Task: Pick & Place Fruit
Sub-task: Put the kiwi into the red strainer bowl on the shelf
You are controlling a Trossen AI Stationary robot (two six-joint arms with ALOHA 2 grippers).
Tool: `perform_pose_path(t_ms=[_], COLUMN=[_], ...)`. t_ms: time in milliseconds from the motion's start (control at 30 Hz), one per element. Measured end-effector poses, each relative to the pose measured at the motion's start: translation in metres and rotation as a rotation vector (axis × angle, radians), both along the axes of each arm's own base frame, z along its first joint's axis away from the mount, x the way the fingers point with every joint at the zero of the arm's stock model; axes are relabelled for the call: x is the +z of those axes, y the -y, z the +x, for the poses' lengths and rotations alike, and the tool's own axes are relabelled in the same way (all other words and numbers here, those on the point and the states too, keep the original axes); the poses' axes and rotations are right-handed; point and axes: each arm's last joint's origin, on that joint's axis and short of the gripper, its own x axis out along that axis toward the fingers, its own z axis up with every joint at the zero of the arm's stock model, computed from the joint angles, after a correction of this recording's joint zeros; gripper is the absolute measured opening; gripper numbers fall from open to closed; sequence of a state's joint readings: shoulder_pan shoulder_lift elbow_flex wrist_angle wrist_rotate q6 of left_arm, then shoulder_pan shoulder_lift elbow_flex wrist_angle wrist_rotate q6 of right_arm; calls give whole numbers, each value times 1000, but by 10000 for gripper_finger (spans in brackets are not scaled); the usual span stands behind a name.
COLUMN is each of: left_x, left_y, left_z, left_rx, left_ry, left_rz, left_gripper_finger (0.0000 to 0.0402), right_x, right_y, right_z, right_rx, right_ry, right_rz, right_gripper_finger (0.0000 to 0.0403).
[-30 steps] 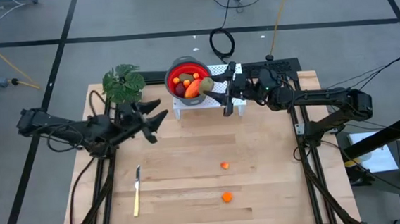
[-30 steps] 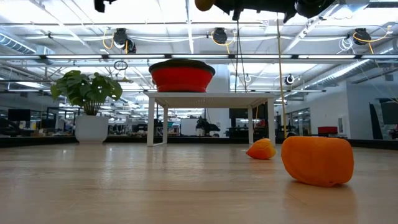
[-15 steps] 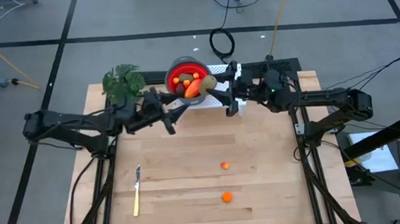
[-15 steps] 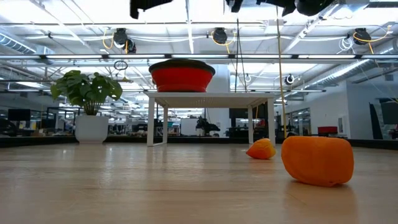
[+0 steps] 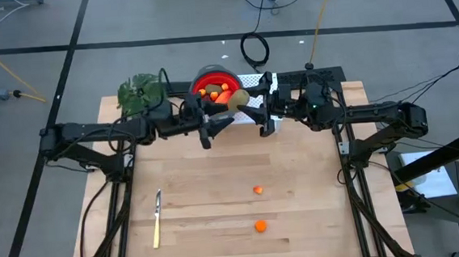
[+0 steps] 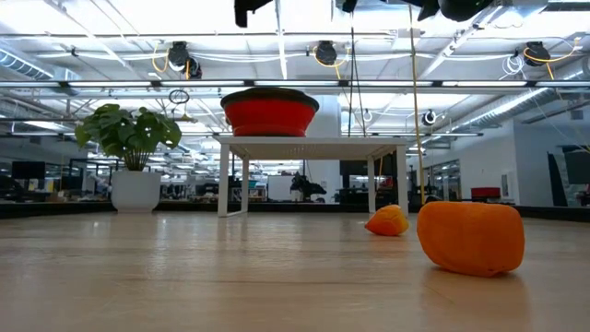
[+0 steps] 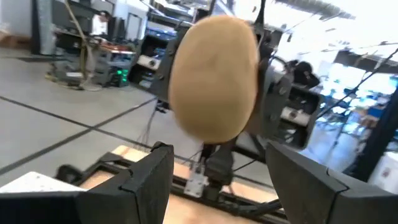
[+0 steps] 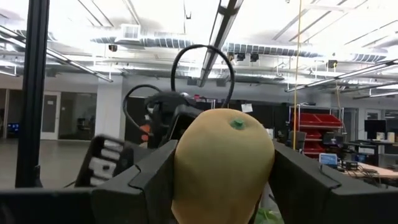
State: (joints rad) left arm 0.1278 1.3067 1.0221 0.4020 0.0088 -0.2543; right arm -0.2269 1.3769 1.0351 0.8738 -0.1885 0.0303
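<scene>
From above, the right gripper (image 5: pixel 254 104) hangs beside the red round bowl (image 5: pixel 208 85) on its small white stand (image 5: pixel 251 82) at the table's far edge, clamped on an olive-brown oval fruit (image 5: pixel 238 99). The fruit is held just at the bowl's rim, apparently so it can be dropped in or passed across. The left gripper (image 5: pixel 215 124) reaches in from the other side with fingers spread, its tips close to that fruit, which suggests a handover or a joint placement. Inside the bowl lie an elongated red-orange piece (image 5: pixel 222 98) and tiny orange ones. Two small orange fruit pieces (image 5: pixel 260 225) remain on the light wooden table (image 5: pixel 217 186), well apart from the bowl, so the task is judged unfinished. A slim pale-yellow knife (image 5: pixel 156 219) lies near the front left, and a green leafy plant (image 5: pixel 140 92) stands beside the bowl.

At table height, the bowl sits raised on the stand, both arms are only dark shapes overhead, and the two orange pieces sit near the camera.

The left wrist view shows the oval fruit filling the space ahead of its parted fingers (image 7: pixel 146 180), not touching them.

The right wrist view shows the fruit, with a small green stem spot, pinched between its own dark fingers (image 8: pixel 140 180).
</scene>
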Motion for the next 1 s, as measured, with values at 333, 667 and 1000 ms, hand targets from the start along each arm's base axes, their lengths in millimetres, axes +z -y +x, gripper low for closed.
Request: perform_pose_path(t_ms=[333,667,1000], left_x=[3,6,-2], left_y=[-5,-5,-5], left_z=[-1,1,9], left_rx=[-2,-50,-85], left_ry=[27,78,53], left_rz=[-16,-1,-19], left_gripper_finger=[255,255,255], right_x=[0,-5,-6], right_y=[-1,-8,-10], right_z=[0,5,6], right_rx=[36,64,66], right_ry=[-6,-39,-44], right_rz=[5,33,35], right_gripper_finger=[212,212,212])
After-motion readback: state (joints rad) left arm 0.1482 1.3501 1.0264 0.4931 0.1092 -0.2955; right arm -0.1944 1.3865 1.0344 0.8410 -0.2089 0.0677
